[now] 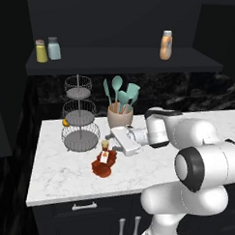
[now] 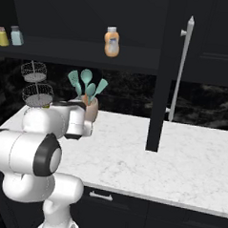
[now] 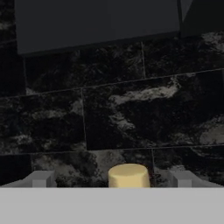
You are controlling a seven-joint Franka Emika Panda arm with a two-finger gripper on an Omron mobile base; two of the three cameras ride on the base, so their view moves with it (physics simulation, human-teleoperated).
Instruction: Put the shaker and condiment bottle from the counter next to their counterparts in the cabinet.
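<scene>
The condiment bottle [image 1: 102, 164], dark red with a white label and a yellowish cap [image 3: 128, 176], stands upright on the counter [image 1: 58, 177]. My gripper [image 1: 109, 137] reaches in level from the right at cap height and is open. In the hand view the cap sits between the fingertips [image 3: 40, 178], touching neither. The teal shaker [image 1: 54, 48] stands on the cabinet shelf [image 1: 131, 62] right beside the yellow shaker [image 1: 41, 51]. These two also appear in the right base view as the teal shaker [image 2: 16, 35] and the yellow shaker [image 2: 3, 36]. The slim orange bottle [image 1: 165, 45] stands farther right on the shelf.
A three-tier wire basket [image 1: 79, 120] stands just left of the bottle, with a small orange thing at its lower tier. A beige crock of teal utensils [image 1: 120, 115] is right behind my hand. An open dark cabinet door with a long silver handle [image 2: 183, 67] hangs over the counter's right part.
</scene>
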